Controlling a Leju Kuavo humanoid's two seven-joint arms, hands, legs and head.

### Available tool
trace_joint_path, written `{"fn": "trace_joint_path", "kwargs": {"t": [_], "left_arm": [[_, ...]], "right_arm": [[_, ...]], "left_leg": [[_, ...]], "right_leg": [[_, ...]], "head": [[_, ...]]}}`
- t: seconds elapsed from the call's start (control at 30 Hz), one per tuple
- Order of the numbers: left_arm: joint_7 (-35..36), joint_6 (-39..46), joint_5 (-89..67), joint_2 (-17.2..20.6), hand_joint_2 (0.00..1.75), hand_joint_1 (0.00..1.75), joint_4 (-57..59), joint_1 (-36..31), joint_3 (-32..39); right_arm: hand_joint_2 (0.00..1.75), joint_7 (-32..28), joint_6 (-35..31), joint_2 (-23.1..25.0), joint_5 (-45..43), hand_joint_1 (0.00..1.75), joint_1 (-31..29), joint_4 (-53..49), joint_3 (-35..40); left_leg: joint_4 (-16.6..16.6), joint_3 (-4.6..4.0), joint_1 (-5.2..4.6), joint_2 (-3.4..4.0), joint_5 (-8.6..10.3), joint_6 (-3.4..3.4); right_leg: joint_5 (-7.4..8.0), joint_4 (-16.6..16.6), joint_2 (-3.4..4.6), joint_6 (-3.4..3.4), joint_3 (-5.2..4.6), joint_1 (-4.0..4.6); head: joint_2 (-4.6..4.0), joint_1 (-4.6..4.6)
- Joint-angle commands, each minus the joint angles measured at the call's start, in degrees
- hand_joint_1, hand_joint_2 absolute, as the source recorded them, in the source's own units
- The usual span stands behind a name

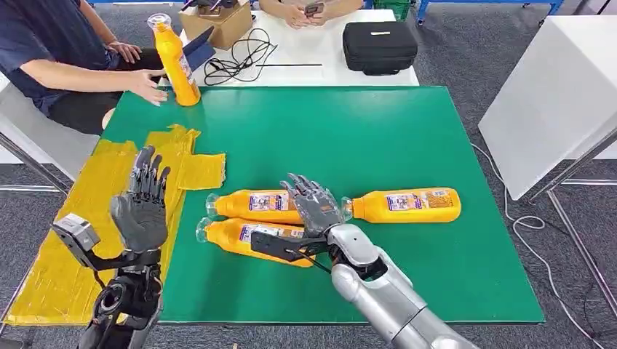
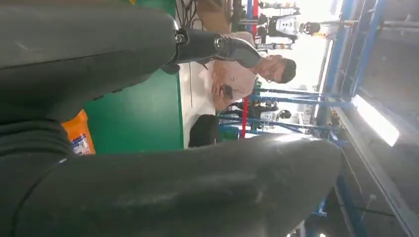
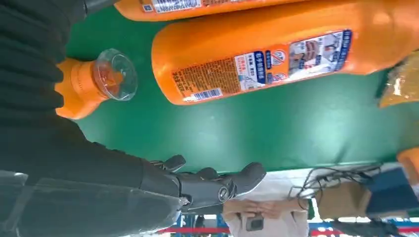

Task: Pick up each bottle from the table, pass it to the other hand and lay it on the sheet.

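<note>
Lying crosswise, three bottles, caps left; one bottle upright.

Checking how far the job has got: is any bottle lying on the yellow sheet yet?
No: the yellow sheet is bare, three bottles lie on the green mat and one stands upright.

The head view looks down from high up on the robot, facing forward over the green table toward the white table at the far side. The left wrist view sits very close behind the left hand and is turned on its side. The right wrist view is close above the green table, turned too. All three views share the green table and the orange bottles.
</note>
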Motion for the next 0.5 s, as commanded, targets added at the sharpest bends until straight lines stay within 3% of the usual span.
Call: {"fn": "trace_joint_path", "kwargs": {"t": [0.03, 0.27, 0.43, 0.5], "left_arm": [[0.5, 0.0, 0.8, 0.7, 0.0, 0.0, 6.4, -5.2, -3.3], [0.8, 1.0, 0.6, 0.2, 0.0, 0.0, 2.4, -1.1, -1.9], [-0.2, 1.8, -0.3, 0.6, 0.0, 0.0, 0.8, 1.7, -1.0], [-0.3, 1.8, -0.3, 0.5, 0.0, 0.0, 0.5, 2.0, -0.9]], "right_arm": [[1.75, 0.5, 0.8, 0.4, 0.2, 0.0, -1.0, 7.7, 0.2], [1.75, -2.8, 0.9, 0.0, -3.1, 0.0, 3.2, 2.2, 3.0], [1.75, -9.1, -7.9, -3.8, -7.7, 0.0, 11.6, -18.8, 0.0], [1.75, -9.8, -8.3, -4.7, -8.2, 0.0, 13.7, -23.0, -0.9]], "left_leg": [[0.0, 0.08, 0.0, -0.12, 0.0, -0.02], [-0.1, 0.18, 0.02, 0.1, -0.08, -0.03], [0.0, -0.02, 0.01, -0.01, -0.05, -0.01], [0.0, 0.01, 0.03, 0.0, -0.1, -0.01]], "right_leg": [[-0.04, -0.1, -0.17, 0.05, 0.12, 0.0], [-0.05, -0.1, 0.05, 0.08, 0.18, 0.02], [-0.06, 0.0, -0.03, 0.06, 0.01, 0.01], [-0.1, -0.1, -0.06, 0.08, 0.06, 0.03]], "head": [[0.0, 0.02], [0.0, 0.0], [0.0, 0.02], [0.0, 0.02]]}}
